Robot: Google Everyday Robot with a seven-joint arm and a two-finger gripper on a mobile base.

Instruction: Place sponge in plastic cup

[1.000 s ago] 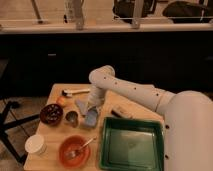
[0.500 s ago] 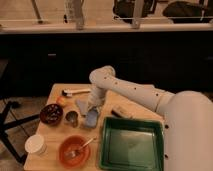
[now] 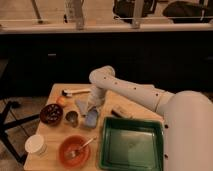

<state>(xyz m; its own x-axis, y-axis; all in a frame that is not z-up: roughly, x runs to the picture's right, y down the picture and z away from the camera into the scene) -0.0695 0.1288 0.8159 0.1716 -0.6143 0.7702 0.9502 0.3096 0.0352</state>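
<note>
The sponge (image 3: 91, 120) is a small blue-grey pad near the middle of the wooden table (image 3: 55, 160), right of the dark metal cup (image 3: 72, 118). My gripper (image 3: 93, 109) points down directly above the sponge's upper end and seems to touch it. I cannot tell whether the sponge is held. I cannot make out the light yellow-green plastic cup; it may be hidden by the gripper and sponge.
A pale blue-grey cloth (image 3: 81, 104) lies left of the gripper. A tan-and-dark block (image 3: 121, 112) lies to its right, above the green tray (image 3: 132, 145). Also here: dark bowl (image 3: 51, 114), orange fruit (image 3: 61, 101), white paper cup (image 3: 36, 145), orange bowl with spoon (image 3: 75, 151), white-handled utensil (image 3: 75, 91).
</note>
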